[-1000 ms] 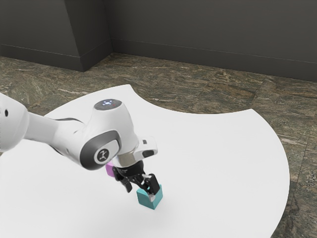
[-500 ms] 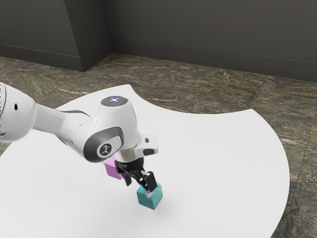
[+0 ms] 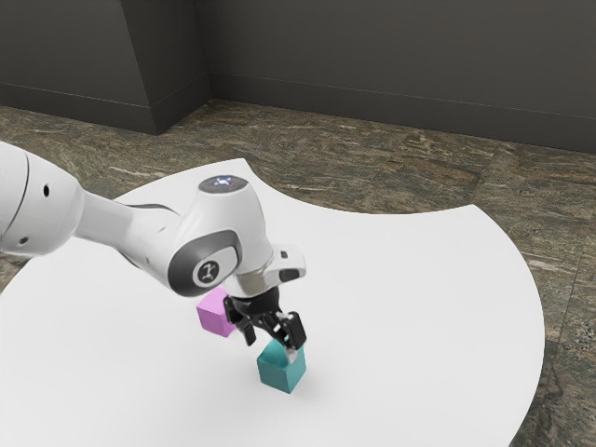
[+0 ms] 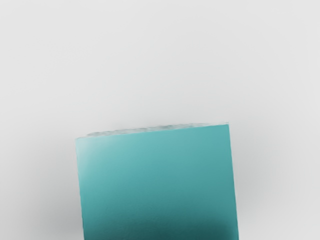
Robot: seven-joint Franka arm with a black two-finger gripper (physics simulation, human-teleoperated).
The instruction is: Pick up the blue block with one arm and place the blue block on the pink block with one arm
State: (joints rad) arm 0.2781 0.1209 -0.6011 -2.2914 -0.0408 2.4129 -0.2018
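The blue block [image 3: 280, 369], teal in colour, sits on the white table [image 3: 419, 298] away from its edges. My gripper [image 3: 274, 341] hangs right over the block's top, open, with its black fingers [image 3: 294, 333] spread and their tips at the block's upper edges. In the wrist view the blue block [image 4: 157, 182] lies large just under my hand. The pink block [image 3: 216, 313] rests on the table beside my hand, toward the exterior view's left, partly covered by the wrist.
The round white table has a curved edge [image 3: 535, 307] at the exterior view's right, and beyond it is a marbled floor [image 3: 372, 149]. Dark walls [image 3: 372, 47] stand at the back. My white arm [image 3: 112, 233] crosses the table from the exterior view's left.
My hand has shifted slightly up and toward the exterior view's right, uncovering more of the pink block. The blue block has stayed where it was on the table.
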